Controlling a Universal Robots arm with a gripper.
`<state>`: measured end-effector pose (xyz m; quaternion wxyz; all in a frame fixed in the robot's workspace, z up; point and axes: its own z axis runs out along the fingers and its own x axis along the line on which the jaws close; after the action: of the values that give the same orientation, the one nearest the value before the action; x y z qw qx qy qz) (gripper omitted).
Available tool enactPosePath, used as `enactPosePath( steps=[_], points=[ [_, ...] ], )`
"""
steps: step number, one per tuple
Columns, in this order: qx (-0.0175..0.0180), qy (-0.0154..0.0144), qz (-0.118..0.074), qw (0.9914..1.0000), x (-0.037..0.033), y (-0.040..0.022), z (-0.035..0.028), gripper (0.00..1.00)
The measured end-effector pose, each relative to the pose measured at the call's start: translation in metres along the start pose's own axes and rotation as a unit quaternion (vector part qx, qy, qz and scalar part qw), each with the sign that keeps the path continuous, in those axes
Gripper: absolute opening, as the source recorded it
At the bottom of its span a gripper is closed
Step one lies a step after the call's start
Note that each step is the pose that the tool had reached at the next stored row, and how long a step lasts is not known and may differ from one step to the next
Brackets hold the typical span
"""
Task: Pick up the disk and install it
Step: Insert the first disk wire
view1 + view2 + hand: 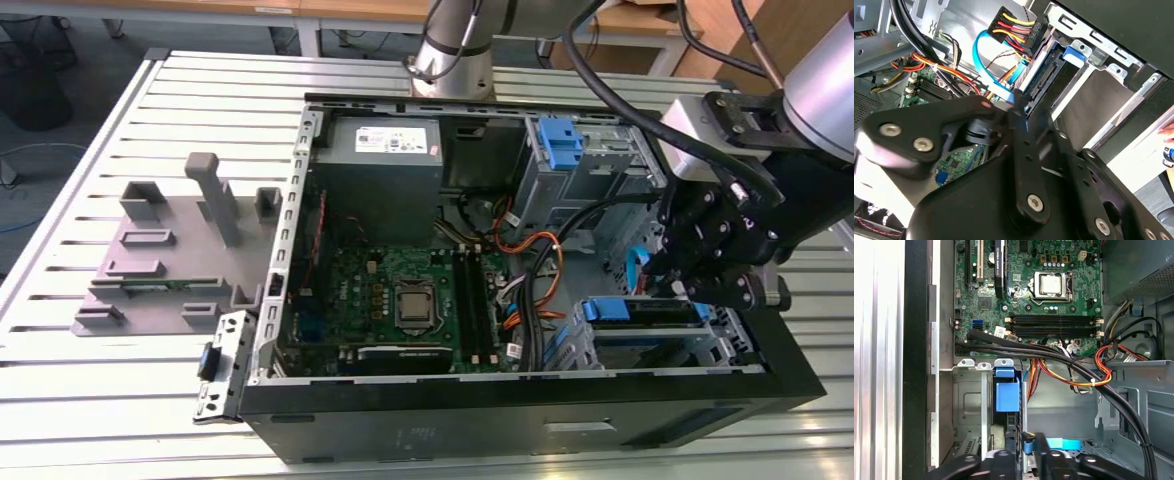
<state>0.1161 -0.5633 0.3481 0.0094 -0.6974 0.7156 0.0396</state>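
The disk [641, 310] stands on edge in the drive cage [667, 345] at the near corner of the open computer case, on the exterior view's right, with its blue carrier on top. In the second wrist view the disk [1046, 75] shows its connector edge and a blue carrier tab inside the metal cage. My gripper [694, 290] hangs right over that cage. In both wrist views the black fingers [1024, 145] are at the light blue cable beside the cage, and the gripper [1028, 447] has a blue strip pinched between them. The blue carrier top [1005, 395] sits in the cage slot.
The case holds a green motherboard [400, 290], a grey power supply [380, 150] and a bare blue bracket [561, 140] at the back. Black, orange and light blue cables [989, 65] run close beside the cage. A grey fixture [174, 250] lies on the slatted table [80, 400].
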Motion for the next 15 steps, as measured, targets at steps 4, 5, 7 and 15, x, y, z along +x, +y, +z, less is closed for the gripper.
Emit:
enactPosePath(
  steps=[4,5,7,15],
  points=[
    [0.0,0.0,0.0,1.0,0.0,0.0,0.0001,0.17],
    [0.0,0.0,0.0,1.0,0.0,0.0,0.0001,0.16],
    [0.0,0.0,0.0,1.0,0.0,0.0,0.0001,0.16],
    [0.0,-0.0001,0.0,1.0,-0.0001,-0.0014,0.0002,0.16]
  ],
)
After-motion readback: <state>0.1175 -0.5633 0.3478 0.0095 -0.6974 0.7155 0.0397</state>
